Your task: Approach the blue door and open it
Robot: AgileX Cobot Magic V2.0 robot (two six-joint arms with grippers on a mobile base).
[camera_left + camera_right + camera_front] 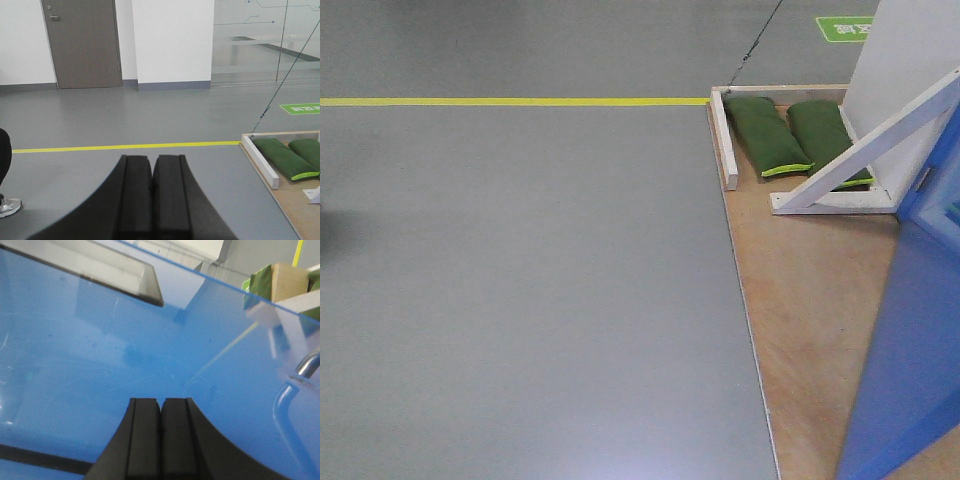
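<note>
The blue door [125, 340] is a glossy bright-blue panel that fills the right wrist view; its silver lever handle [310, 362] pokes in at the right edge. In the front view the blue door [910, 360] stands at the lower right on a plywood base [800, 300]. My right gripper [161, 401] is shut with nothing in it and points at the door face, left of the handle. My left gripper [152, 159] is shut and empty over grey floor, aimed away from the door.
A white wall panel [910, 60] with a diagonal brace [870, 145] stands behind the door. Two green sandbags [770, 135] lie in its white frame. A yellow floor line [520, 101] crosses the grey floor. A person's shoe [7, 206] shows at left.
</note>
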